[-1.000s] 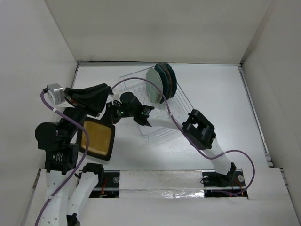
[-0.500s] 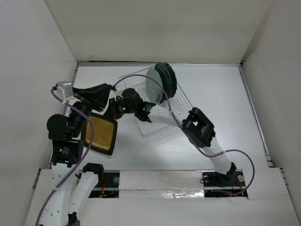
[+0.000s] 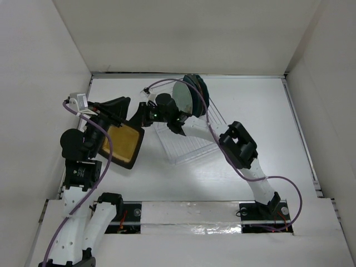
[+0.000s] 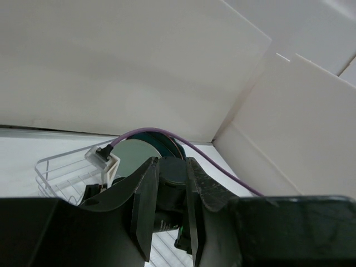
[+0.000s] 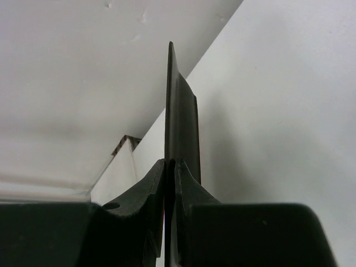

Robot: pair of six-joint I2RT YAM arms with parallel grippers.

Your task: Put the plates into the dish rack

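The square mustard-yellow plate (image 3: 121, 143) with a black rim hangs tilted above the table, left of the clear dish rack (image 3: 192, 146). My right gripper (image 3: 139, 118) is shut on the plate's upper right edge; the right wrist view shows the thin black rim (image 5: 181, 122) clamped between the jaws (image 5: 169, 164). My left gripper (image 3: 128, 107) is well above the plate's top edge. Its jaws (image 4: 171, 167) stand apart with only the right arm's wrist and the rack behind it seen between them. A pale green plate (image 3: 182, 101) and dark teal plates (image 3: 199, 89) stand upright at the rack's far end.
White walls enclose the table on the left, back and right. The left wall is close to my left arm. Purple cables loop over both arms, one above the rack. The rack (image 4: 58, 172) and its plates (image 4: 136, 156) also show in the left wrist view.
The yellow plate has risen and moved farther away and right, toward the rack. Both grippers moved with it. The rack's plates have not moved.
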